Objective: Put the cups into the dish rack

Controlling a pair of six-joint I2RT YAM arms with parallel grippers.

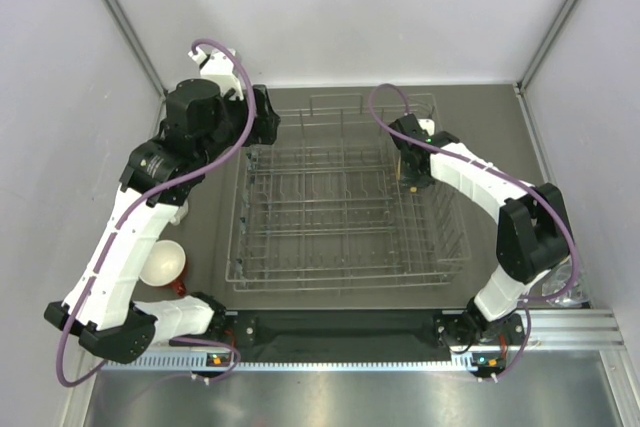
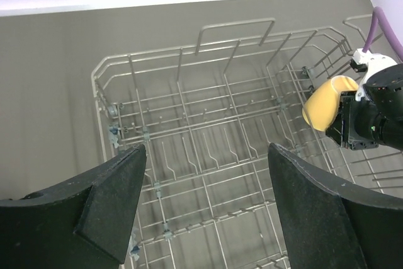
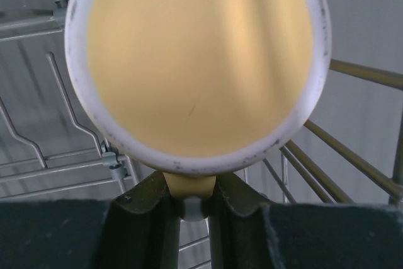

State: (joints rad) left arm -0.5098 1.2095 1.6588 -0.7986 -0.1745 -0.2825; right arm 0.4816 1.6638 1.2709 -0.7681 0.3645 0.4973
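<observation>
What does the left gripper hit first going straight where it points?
Likely the wire floor of the dish rack; the left gripper points into it, nothing visible between. Depth unclear.

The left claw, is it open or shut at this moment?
Open. In the left wrist view the left claw has its two fingers far apart, with the bare dish rack showing between them and nothing held.

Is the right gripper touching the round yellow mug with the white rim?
Touching. In the right wrist view the right gripper pinches the yellow mug at its lower edge, no gap.
</observation>
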